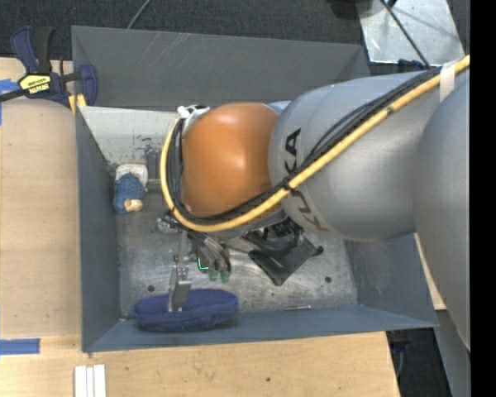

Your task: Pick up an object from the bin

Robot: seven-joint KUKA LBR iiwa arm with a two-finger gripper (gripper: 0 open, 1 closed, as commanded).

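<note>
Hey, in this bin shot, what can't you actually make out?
1. Camera view: the middle of the bin is hidden under the orange cover on the arm.
2. The black object is partly covered by the arm; its kind is unclear.
3. Whether the gripper touches the dark blue oval thing beneath it is too small to tell.

The arm's orange cover [223, 160] and grey body [364, 172] hide the middle and right of the bin's floor [140, 255], and the arm itself is cut off at the right edge. A black angular thing [283, 253] juts out from under the arm; its far part is covered, so its kind cannot be told. The tool [180, 298] overlaps the dark blue flat thing [202, 313] at the near left, and whether it touches it is unclear. The small blue-and-white thing [129, 188] at the far left is too small to identify.
</note>
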